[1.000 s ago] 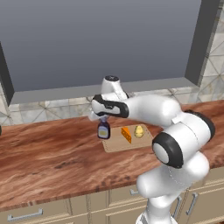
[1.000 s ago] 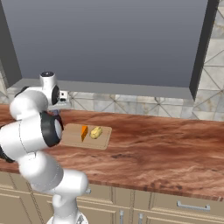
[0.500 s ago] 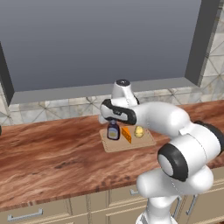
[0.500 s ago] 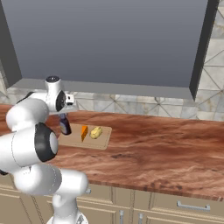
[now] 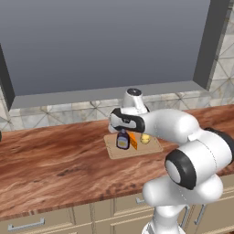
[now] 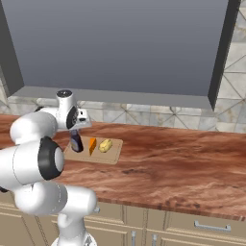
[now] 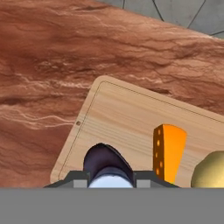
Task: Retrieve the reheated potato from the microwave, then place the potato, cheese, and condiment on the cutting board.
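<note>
The light tan cutting board (image 5: 147,149) (image 6: 104,156) (image 7: 118,118) lies on the reddish wood counter. On it stand the orange cheese wedge (image 5: 133,141) (image 6: 92,145) (image 7: 169,151) and, to its right, the yellowish potato (image 5: 145,139) (image 6: 105,145) (image 7: 211,173). My gripper (image 5: 121,130) (image 6: 76,131) (image 7: 109,177) points down over the board's left part, shut on the neck of the dark condiment bottle (image 5: 122,140) (image 6: 76,142) (image 7: 106,164). The bottle hangs upright, its base at the board's surface just left of the cheese; I cannot tell whether it touches. The microwave is out of view.
A wide dark window (image 5: 105,41) with a grey sill runs behind the counter above a tiled backsplash (image 6: 158,117). Bare wood counter (image 5: 55,155) (image 6: 182,163) stretches to both sides of the board. Cabinet drawers (image 6: 192,226) sit below the front edge.
My gripper has carried the condiment bottle to the right, from over the bare counter left of the board to the board's left part, and has brought it lower. Cheese and potato stayed put.
</note>
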